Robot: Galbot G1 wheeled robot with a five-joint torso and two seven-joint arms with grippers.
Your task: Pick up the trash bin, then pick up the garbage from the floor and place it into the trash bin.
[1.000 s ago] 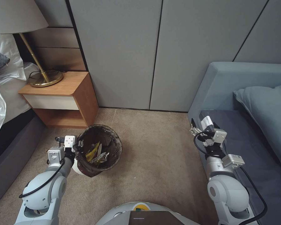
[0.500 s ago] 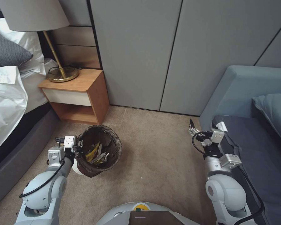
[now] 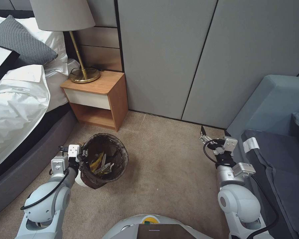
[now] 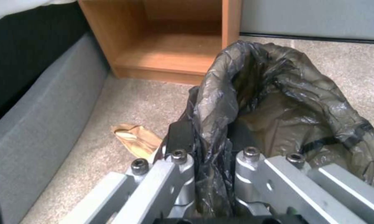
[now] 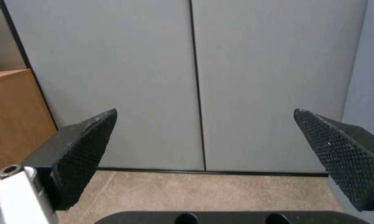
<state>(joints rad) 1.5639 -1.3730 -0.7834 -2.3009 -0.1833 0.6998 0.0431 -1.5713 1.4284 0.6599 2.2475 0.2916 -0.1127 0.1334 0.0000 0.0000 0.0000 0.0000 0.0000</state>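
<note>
Everything slides right as the robot turns; left hand [image 3: 84, 154] pinches the trash bin [image 3: 104, 161] rim, right hand [image 3: 204, 135] gapes empty. Next: reach the tan paper [image 4: 135, 141] lower left.

The robot has turned to its left, so the head view has swung: the nightstand [image 3: 99, 96], lamp [image 3: 64, 20] and bed [image 3: 16, 96] now sit further right with more bedding showing, while the sofa [image 3: 272, 132] has slid toward the right edge
</note>
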